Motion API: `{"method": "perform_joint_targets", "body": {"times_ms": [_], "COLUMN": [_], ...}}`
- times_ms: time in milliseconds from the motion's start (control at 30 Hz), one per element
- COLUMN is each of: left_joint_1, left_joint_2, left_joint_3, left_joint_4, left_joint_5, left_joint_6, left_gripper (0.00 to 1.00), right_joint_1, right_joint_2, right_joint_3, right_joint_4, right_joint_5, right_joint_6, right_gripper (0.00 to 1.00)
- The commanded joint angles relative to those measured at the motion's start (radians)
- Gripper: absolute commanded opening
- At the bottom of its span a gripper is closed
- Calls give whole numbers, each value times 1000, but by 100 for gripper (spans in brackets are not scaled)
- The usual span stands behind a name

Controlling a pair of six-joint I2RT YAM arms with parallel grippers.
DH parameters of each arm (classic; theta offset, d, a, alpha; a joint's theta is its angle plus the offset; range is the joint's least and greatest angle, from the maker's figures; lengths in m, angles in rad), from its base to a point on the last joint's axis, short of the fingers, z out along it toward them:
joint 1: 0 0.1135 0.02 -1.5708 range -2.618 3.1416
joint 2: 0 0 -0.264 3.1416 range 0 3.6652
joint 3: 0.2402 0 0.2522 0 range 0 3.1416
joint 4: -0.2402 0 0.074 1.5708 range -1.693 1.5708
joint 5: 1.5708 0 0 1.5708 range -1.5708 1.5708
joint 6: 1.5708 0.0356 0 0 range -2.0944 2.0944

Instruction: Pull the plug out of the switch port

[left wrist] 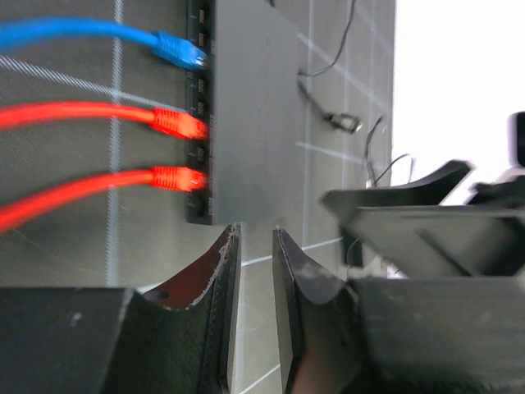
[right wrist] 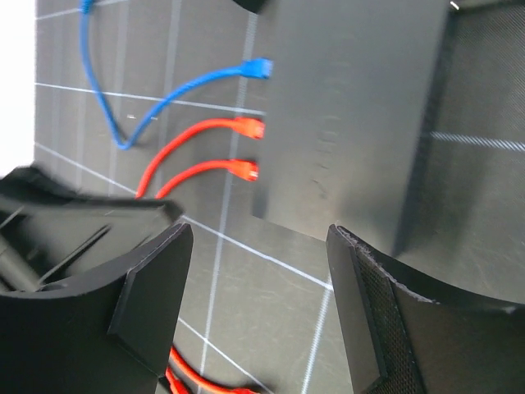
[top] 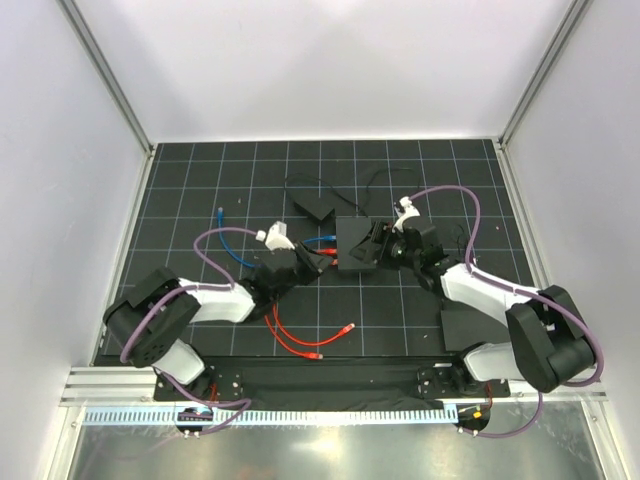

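Three plugs (left wrist: pixel 182 125) — one blue, two red — seated in the switch (top: pixel 352 240) at desk (top: pixel 190 185) centre | left tool (left wrist: pixel 254 246) a slit apart, empty, just short of switch corner | right tool (right wrist: pixel 258 231) spread over switch, likely to brace it

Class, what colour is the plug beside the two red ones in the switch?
Blue plastic plug, clearest in the left wrist view.

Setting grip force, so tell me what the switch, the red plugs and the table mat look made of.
Switch: likely plastic or painted metal, matte dark grey, no glare; I cannot tell which. Red plugs: moulded plastic, slightly glossy, with bright highlights. Mat: probably rubber or vinyl, dull black with printed white grid lines.
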State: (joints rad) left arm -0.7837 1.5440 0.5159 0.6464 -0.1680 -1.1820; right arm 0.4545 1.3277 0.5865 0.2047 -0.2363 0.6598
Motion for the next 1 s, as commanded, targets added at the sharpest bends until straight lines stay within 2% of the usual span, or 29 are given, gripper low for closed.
{"method": "perform_joint_targets", "body": {"times_ms": [0, 100, 133, 233, 267, 367, 633, 867, 967], "left_joint_1": [-74, -84, -84, -84, -84, -100, -189, -195, -195], "left_joint_2": [13, 63, 100, 136, 157, 183, 192, 260, 278], "left_joint_3": [-17, -17, -20, -22, -20, -8, -10, 21, 36], "left_joint_4": [104, 111, 172, 222, 223, 240, 245, 245, 239], "left_joint_5": [-345, -421, -419, -421, -421, -424, -537, -541, -532], "left_joint_6": [-149, -248, -251, -292, -303, -321, -323, -396, -401], "left_gripper": [25, 26, 26, 35, 42, 46, 44, 41, 40], "right_joint_1": [6, 4, 4, 6, 6, 7, 6, 6, 6], "right_joint_2": [2, -1, 1, 14, 31, 62, 134, 153, 140], "right_joint_3": [53, 72, 79, 131, 169, 219, 231, 225, 184], "right_joint_4": [-25, -51, -60, -125, -170, -224, -211, -211, -131], "right_joint_5": [71, 72, 66, 36, 32, 0, -11, 37, 81], "right_joint_6": [-9, -31, -35, -68, -74, -95, -127, -144, -140], "right_gripper": [73, 73, 73, 74, 74, 75, 75, 75, 75]}}
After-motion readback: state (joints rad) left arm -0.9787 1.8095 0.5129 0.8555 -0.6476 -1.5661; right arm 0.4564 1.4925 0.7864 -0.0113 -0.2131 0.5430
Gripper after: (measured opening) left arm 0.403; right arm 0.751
